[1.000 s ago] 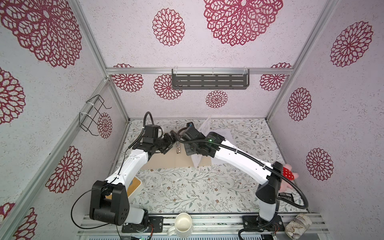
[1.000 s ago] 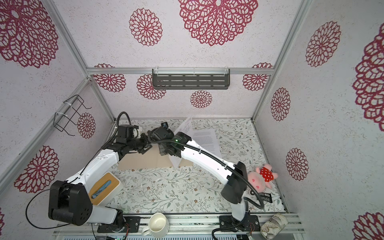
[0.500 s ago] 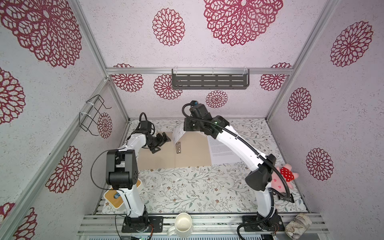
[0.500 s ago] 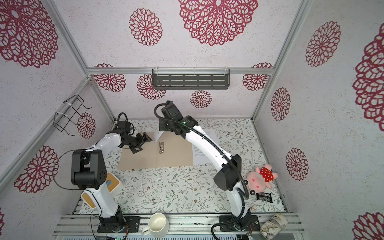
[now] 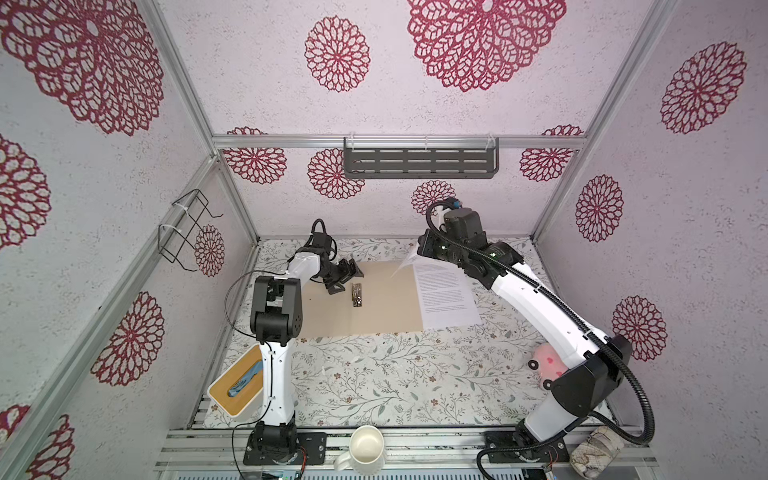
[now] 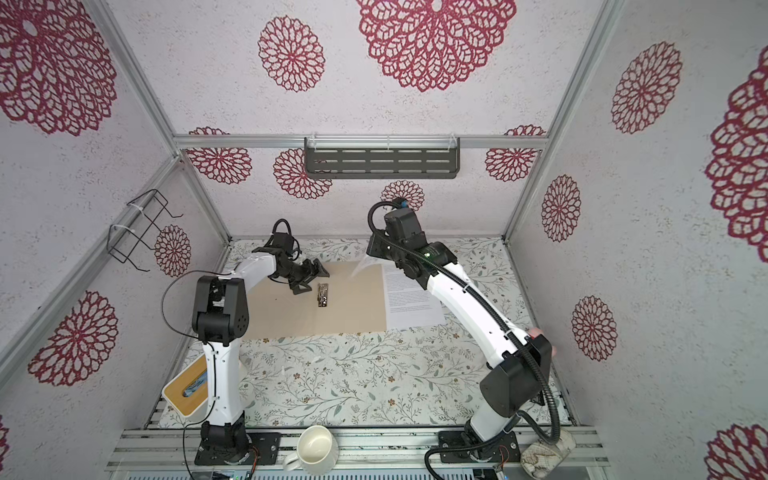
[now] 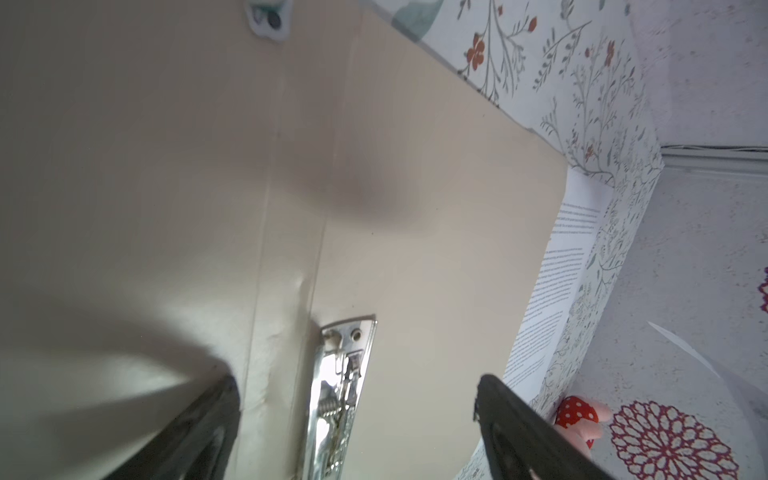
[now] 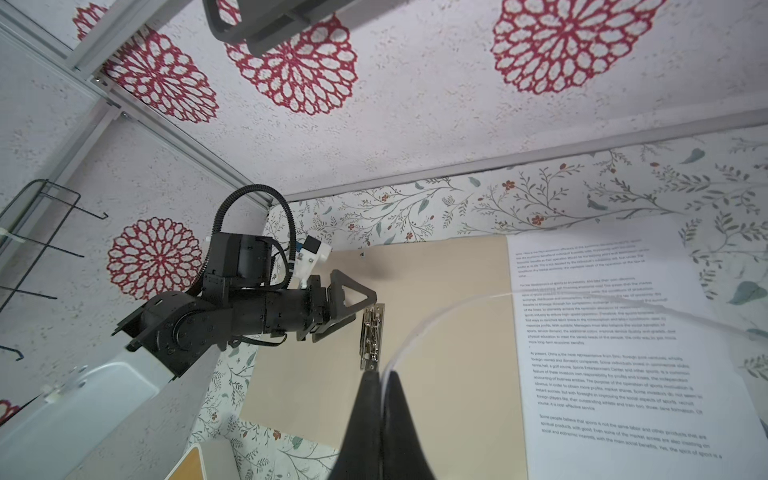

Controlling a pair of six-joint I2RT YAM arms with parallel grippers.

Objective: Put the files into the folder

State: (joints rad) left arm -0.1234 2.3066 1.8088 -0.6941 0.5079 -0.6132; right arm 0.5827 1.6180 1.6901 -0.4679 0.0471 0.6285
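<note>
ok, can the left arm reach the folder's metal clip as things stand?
Probably yes: the left tool hangs open right beside the clip, nothing between them; the right tool pinches a sheet off to the side.

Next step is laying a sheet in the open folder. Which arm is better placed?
Right. The right gripper is shut on the lifted sheet, which hangs above the far right corner of the folder. The left gripper is open and empty beside the clip.

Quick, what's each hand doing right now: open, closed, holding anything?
Left hand: open, empty, over the folder.
Right hand: closed on a lifted paper sheet.
</note>
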